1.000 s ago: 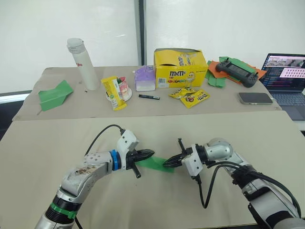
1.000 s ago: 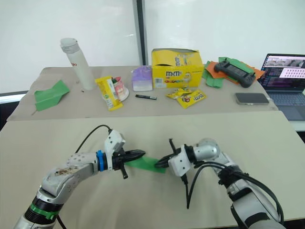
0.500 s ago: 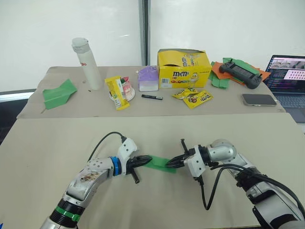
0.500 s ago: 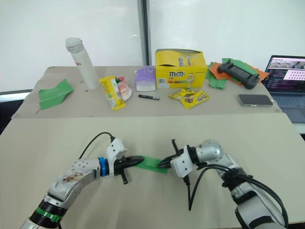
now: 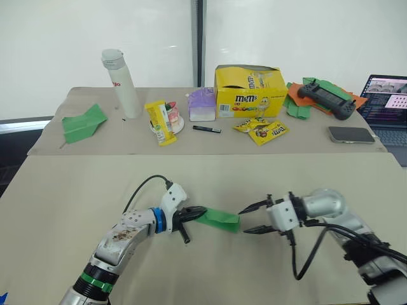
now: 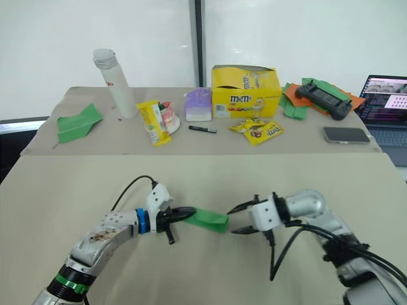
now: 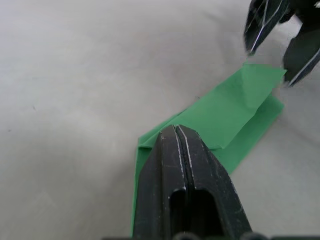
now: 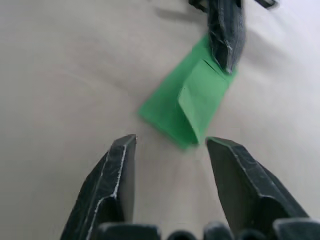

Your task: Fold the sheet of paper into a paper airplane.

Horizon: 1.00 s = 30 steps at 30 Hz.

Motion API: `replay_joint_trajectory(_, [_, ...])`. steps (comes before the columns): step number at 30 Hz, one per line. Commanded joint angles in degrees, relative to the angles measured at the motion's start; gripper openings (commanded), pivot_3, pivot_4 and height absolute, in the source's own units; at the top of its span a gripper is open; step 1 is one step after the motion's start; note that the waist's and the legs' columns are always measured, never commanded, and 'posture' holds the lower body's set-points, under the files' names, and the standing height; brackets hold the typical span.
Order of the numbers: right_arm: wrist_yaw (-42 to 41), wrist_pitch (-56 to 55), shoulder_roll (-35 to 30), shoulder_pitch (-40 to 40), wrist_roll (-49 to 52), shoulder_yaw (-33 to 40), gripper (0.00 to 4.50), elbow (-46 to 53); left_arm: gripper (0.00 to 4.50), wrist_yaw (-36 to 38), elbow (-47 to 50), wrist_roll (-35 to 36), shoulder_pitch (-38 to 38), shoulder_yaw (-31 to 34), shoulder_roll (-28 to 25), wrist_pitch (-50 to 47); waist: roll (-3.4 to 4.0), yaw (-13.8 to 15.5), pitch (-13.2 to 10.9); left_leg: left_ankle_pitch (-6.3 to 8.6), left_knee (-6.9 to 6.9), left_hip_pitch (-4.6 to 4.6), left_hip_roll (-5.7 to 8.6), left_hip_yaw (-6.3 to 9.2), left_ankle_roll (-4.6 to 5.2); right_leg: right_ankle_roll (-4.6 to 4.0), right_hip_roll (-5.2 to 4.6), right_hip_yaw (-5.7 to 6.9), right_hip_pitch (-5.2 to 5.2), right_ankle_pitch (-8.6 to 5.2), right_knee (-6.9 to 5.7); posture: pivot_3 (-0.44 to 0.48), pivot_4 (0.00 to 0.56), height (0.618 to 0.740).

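Near the front edge of the tan table (image 5: 57, 190), toward its middle, the left gripper (image 5: 194, 212) has its two black fingers pressed together on one end of the sheet of paper (image 5: 219, 220). The right gripper (image 5: 253, 218) sits just beside the paper's other end with its fingers spread wide and nothing between them.

Half a second ago the right gripper was closed on that far end, so both grippers held the paper between them. It has now let go and drawn back a little toward the robot's right, leaving a small gap. My reading is that a crease has just been pressed and the right arm is freeing itself to take a new hold; the fold does not look finished.

The paper is bright green and folded into a narrow, layered strip. In the left wrist view a flap lies doubled over on top, with one corner lifting slightly toward the open right gripper. It rests on or just above the table surface, and I cannot tell which. It does not yet have a plane's pointed nose.

Along the table's far edge stand a white bottle (image 5: 123, 82), a yellow candy box (image 5: 249, 92), snack packets (image 5: 261, 129), a black game controller (image 5: 326, 98) on green and orange paper scraps (image 5: 296, 103), a phone (image 5: 350, 134) and a laptop (image 5: 388, 95). At the far left corner lies a separate green paper plane (image 5: 82, 123).
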State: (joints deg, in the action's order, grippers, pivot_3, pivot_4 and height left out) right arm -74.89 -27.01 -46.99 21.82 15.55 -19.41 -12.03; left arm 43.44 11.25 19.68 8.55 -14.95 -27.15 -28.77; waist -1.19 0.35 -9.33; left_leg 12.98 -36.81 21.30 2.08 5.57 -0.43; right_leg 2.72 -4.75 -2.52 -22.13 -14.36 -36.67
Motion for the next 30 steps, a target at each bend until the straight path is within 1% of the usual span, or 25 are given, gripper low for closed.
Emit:
replay_joint_trajectory(1, [3.2, 13.2, 1.8, 1.5, 7.4, 4.3, 2.29, 8.6, 0.00, -0.5, -2.7, -2.2, -1.0, -1.5, -0.1, -1.7, 0.00, -0.2, 0.0, 0.00, 0.00, 0.00, -0.04, 0.00, 0.00, 0.00, 0.03, 0.00, 0.00, 0.00, 0.00, 0.000, 0.150, 0.740])
replay_joint_trajectory(4, [7.0, 21.5, 5.7, 1.6, 8.0, 4.4, 1.44, 13.0, 0.00, -0.4, -2.6, -2.2, -0.9, -1.6, -0.1, -1.8, 0.01, -0.3, 0.0, 0.00, 0.00, 0.01, -0.12, 0.06, 0.00, 0.06, 0.17, 0.02, 0.00, -0.06, 0.00, 0.000, 0.150, 0.740])
replay_joint_trajectory(5, [7.9, 23.2, 7.3, 1.4, 7.0, 3.6, 1.09, 13.8, 0.00, -0.3, -2.6, -2.2, -0.9, -1.6, -0.2, -1.7, 0.01, -0.2, 0.0, 0.00, 0.00, 0.02, -0.12, 0.06, 0.00, 0.05, 0.18, 0.02, -0.03, -0.06, -0.01, 0.000, 0.150, 0.740])
replay_joint_trajectory(8, [12.5, 26.8, 12.2, 1.6, 0.4, 0.3, 0.05, 12.9, 0.00, -0.2, -2.6, -2.3, -0.8, -1.7, -0.2, -1.9, 0.00, 0.0, 0.0, 0.00, 0.00, 0.10, -0.08, 0.09, 0.00, 0.03, 0.16, 0.07, -0.07, -0.04, 0.03, 0.000, 0.150, 0.740])
replay_joint_trajectory(11, [16.5, 31.6, 15.3, 2.3, -3.3, -0.6, 0.02, 11.5, 0.00, 0.0, -2.6, -2.3, -0.7, -1.6, -0.5, -1.9, 0.01, 0.1, 0.0, 0.01, 0.00, 0.14, -0.02, 0.07, 0.00, 0.02, 0.11, 0.06, -0.15, -0.04, 0.00, 0.000, 0.150, 0.740])
replay_joint_trajectory(14, [18.2, 32.9, 16.6, 2.3, -7.2, -1.9, 0.02, 8.7, 0.00, 0.2, -2.8, -2.6, -0.5, -1.7, -0.9, -1.8, 0.01, 0.0, 0.0, 0.01, 0.00, 0.18, -0.01, 0.07, 0.00, 0.02, 0.10, 0.07, -0.17, -0.03, 0.01, 0.000, 0.150, 0.740])
replay_joint_trajectory(17, [16.8, 34.0, 17.5, -1.8, -7.0, -3.0, 0.02, 6.0, 0.00, 0.3, -2.9, -2.8, -0.4, -1.9, -0.8, -1.8, 0.01, 0.1, 0.0, 0.01, 0.01, 0.16, -0.01, 0.06, 0.00, 0.02, 0.13, 0.08, -0.16, -0.04, 0.02, 0.000, 0.150, 0.740])
replay_joint_trajectory(19, [16.3, 32.6, 16.8, -4.3, -7.9, -2.8, 0.02, 5.3, 0.00, 0.4, -3.0, -2.9, -0.4, -1.9, -0.8, -1.9, 0.09, -0.1, 0.1, 0.02, 0.02, 0.13, -0.03, 0.08, 0.02, 0.02, 0.14, 0.11, -0.12, -0.04, 0.02, 0.000, 0.150, 0.740])
replay_joint_trajectory(21, [16.3, 30.8, 15.6, -6.4, -8.5, -1.8, 0.02, 5.4, 0.00, 0.6, -3.1, -2.8, -0.3, -1.9, -0.7, -1.9, 0.10, 0.0, 0.1, 0.03, 0.02, 0.05, -0.01, 0.07, 0.03, 0.04, 0.11, 0.10, -0.03, -0.06, 0.02, 0.000, 0.150, 0.740])
replay_joint_trajectory(24, [17.4, 28.7, 15.3, -7.5, -7.5, 1.3, 0.02, 5.5, 0.00, 1.0, -3.5, -2.7, -0.2, -2.0, -0.6, -2.0, 0.08, 0.0, 0.2, 0.03, 0.02, 0.02, -0.02, 0.06, 0.03, 0.38, 0.11, 0.11, 0.01, -0.26, 0.04, 0.000, 0.150, 0.740])
replay_joint_trajectory(27, [18.9, 28.1, 17.9, -5.8, -2.4, 6.5, 0.02, 7.8, 0.00, 1.2, -3.7, -2.4, -0.1, -2.1, -0.5, -2.2, 0.08, -0.1, 0.2, 0.03, 0.01, 0.01, -0.02, 0.06, 0.03, 0.41, 0.11, 0.09, 0.01, -0.27, 0.02, 0.000, 0.150, 0.740])
replay_joint_trajectory(30, [18.1, 28.9, 19.3, -4.1, -0.4, 7.1, 0.02, 11.1, 0.00, 1.3, -3.7, -2.3, -0.1, -2.0, -0.4, -2.4, 0.09, -0.3, 0.1, 0.03, 0.01, 0.04, -0.03, 0.05, 0.03, 0.37, 0.11, 0.06, -0.04, -0.25, 0.00, 0.000, 0.150, 0.740])
